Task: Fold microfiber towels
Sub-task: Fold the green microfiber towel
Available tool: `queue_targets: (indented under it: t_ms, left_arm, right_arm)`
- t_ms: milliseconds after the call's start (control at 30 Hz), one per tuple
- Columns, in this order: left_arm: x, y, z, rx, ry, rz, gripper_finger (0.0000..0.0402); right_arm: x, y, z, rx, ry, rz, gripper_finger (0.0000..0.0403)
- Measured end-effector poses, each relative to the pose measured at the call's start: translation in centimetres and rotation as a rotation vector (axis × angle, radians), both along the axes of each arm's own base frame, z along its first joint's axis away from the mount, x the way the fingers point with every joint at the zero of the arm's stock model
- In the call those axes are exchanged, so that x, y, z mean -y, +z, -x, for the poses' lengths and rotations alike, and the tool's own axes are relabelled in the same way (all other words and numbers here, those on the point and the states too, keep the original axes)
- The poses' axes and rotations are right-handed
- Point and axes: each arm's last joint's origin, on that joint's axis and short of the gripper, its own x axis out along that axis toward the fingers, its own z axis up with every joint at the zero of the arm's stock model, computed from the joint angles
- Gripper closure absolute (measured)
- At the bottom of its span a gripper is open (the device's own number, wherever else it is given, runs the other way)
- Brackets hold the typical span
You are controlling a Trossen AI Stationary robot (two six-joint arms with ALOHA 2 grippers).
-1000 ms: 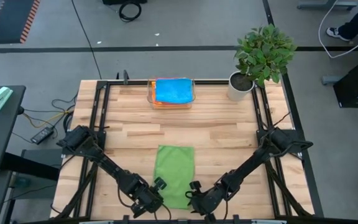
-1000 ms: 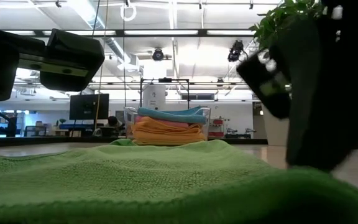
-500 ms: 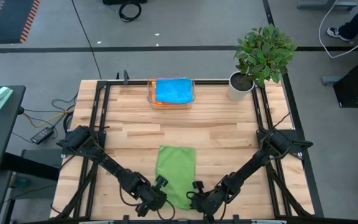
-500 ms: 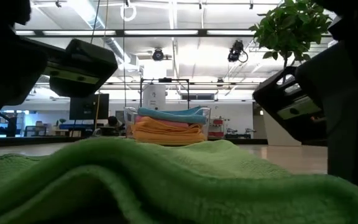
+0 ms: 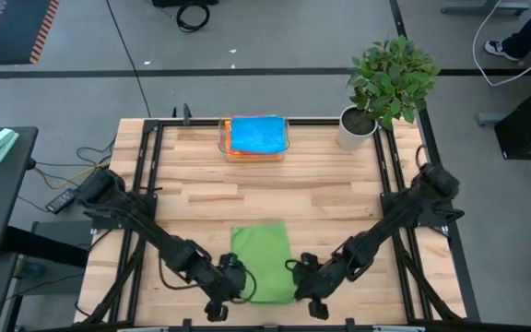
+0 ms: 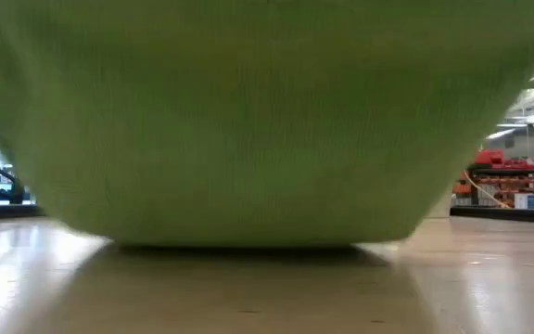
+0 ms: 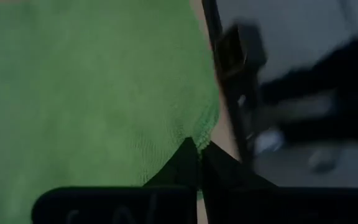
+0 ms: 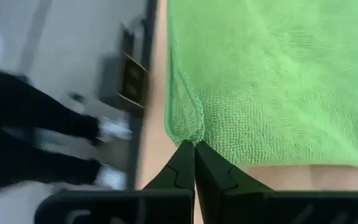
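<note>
A green microfiber towel [image 5: 261, 261] lies near the table's front edge, and in the low view the green towel [image 6: 248, 111] fills most of the picture. My left gripper [image 5: 232, 279] is shut on its near left corner. My right gripper [image 5: 299, 274] is shut on its near right corner. The near edge is raised, while the far part rests on the wood. The other microfiber towels [image 5: 254, 135], blue on top, are stacked in a tray at the far edge. My left gripper pinches the towel's near left corner [image 7: 201, 133] between its two fingertips [image 7: 188, 160], slanting down from the far left. That corner is lifted, and the cloth runs away from the fingers toward the far side. My right gripper pinches the near right corner [image 8: 189, 132] between its fingertips [image 8: 184, 163], where the hem bunches into a small fold, slanting down from the far right. This corner is lifted off the wood as well.
A clear tray [image 5: 223, 138] with the stacked towels stands at the far middle. A potted plant [image 5: 387, 78] is at the far right corner. Black frame rails [image 5: 146, 175] run along both sides. Bare wood [image 5: 265, 189] lies between the green towel and the tray.
My right gripper has shut on the towel's near right corner. Both grippers have risen and rolled, lifting the towel's near edge off the table so that it now hangs in front of the low camera. The far part has stayed on the wood.
</note>
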Motion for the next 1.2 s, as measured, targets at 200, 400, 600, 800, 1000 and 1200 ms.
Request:
queue_targets:
  t_ms: [200, 400, 600, 800, 1000, 1200]
  left_arm:
    - [-0.1, 2.0, 0.9, -0.053, 0.191, 0.172, 0.0390]
    - [-3.3, 1.2, 1.1, -0.149, 0.401, -0.016, 0.0391]
    - [-7.6, -0.1, -0.2, -0.159, 0.480, -0.188, 0.0387]
    - [-9.7, -2.9, -0.2, -0.217, 0.468, -0.130, 0.0391]
    - [-10.9, -3.8, -0.1, -0.235, 0.486, -0.140, 0.0380]
    - [-11.5, -3.8, -0.4, -0.238, 0.484, -0.147, 0.0391]
  right_arm:
    - [2.0, 3.3, 0.6, 0.048, -0.169, -0.126, 0.0397]
    - [7.0, 2.0, -2.0, -0.021, -0.385, -0.073, 0.0398]
    - [9.8, -0.5, -2.8, -0.158, -0.459, 0.010, 0.0398]
    - [11.2, -2.1, -2.6, -0.190, -0.510, 0.038, 0.0398]
    - [12.4, -2.7, -2.6, -0.172, -0.506, 0.062, 0.0392]
    - [13.9, -1.4, -3.0, -0.120, -0.529, 0.044, 0.0341]
